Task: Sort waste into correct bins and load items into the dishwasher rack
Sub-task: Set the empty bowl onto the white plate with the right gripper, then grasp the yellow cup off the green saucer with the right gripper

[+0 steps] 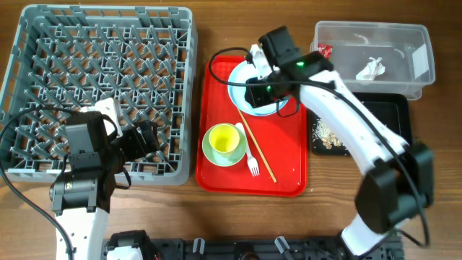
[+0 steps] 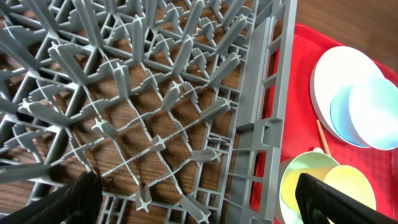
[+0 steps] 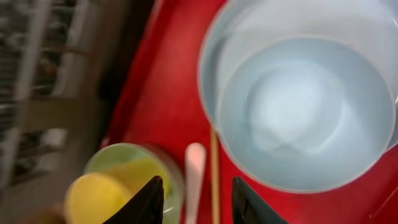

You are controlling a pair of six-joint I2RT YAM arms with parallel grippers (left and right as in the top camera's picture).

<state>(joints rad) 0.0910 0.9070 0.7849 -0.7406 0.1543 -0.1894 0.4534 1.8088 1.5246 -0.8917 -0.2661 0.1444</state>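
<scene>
The grey dishwasher rack (image 1: 101,87) fills the left side. My left gripper (image 1: 137,137) hovers open over its front right corner (image 2: 208,202), nothing between the fingers. On the red serving tray (image 1: 285,159) a small white bowl (image 3: 308,112) sits on the white plate (image 1: 238,76). A yellow cup (image 1: 225,139) stands in the green bowl (image 1: 211,152), with a white fork (image 1: 251,157) beside it. My right gripper (image 1: 254,92) hangs above the plate, its fingers apart and empty (image 3: 199,202). The clear tub (image 1: 404,36) holds a paper scrap (image 1: 372,68) and a red wrapper (image 1: 325,50). Crumbs (image 1: 328,133) lie in the black tray (image 1: 375,119).
A wooden chopstick (image 1: 258,148) lies diagonally on the red tray next to the fork. The rack's right wall (image 2: 273,124) stands close against the tray's left edge. Bare wooden table shows in front of the tray and the rack.
</scene>
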